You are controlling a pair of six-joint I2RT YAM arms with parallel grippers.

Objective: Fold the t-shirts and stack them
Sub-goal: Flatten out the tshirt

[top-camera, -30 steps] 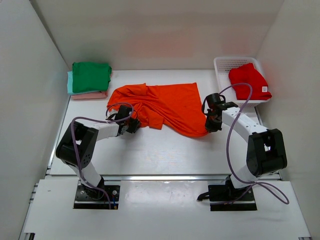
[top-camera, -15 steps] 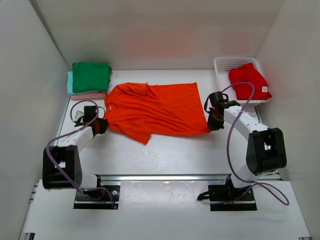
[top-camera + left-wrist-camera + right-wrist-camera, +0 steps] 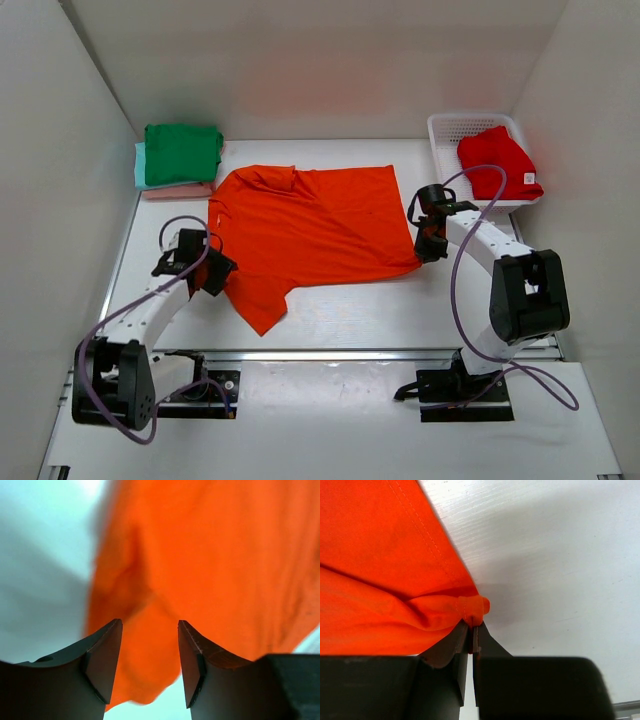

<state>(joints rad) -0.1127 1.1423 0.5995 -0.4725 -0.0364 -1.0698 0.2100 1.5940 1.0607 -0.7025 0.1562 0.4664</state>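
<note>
**Orange t-shirt (image 3: pixel 310 225) spread flat mid-table (image 3: pixel 370 310), long axis running left to right.**
A green t-shirt (image 3: pixel 182 152) tops the folded stack at the far left corner. The left jaws stand open at the orange t-shirt's near-left edge, with cloth just beyond the tips. The collar points left and the hem right. The right jaws are clamped on the near-right hem corner. A red t-shirt (image 3: pixel 497 165) lies in the basket (image 3: pixel 447 128) at far right.
</note>
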